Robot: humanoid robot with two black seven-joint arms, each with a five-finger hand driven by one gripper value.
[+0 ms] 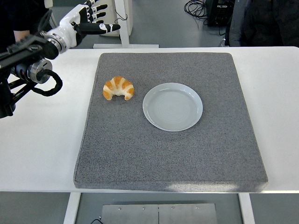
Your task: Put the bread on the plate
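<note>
1. The fingers (pixel 99 28) of the left hand (pixel 84 21) are spread and hold nothing; they point right, above the far-left corner of the worktop (pixel 42 140) and well apart from the bread (pixel 118 87).
2. The bread, a croissant, lies on the grey mat (pixel 168 154), just left of the plate (pixel 173 106), not touching it. The plate is bare.
3. The step in hand, as I judge it, is the reach for the bread. To do it well, the hand should come down over the croissant's arched back with the fingers wide, then close from both sides on the thick middle, not on the thin tips.
4. A soft squeeze is likely enough; the crust may flake or crush under a hard one.
5. The carry to the plate is short: lift clear of the rim, move right, release over the centre.
6. The wrist is white, and the black left arm (pixel 23 65) runs back to the left edge, raised high. No right arm shows.
</note>
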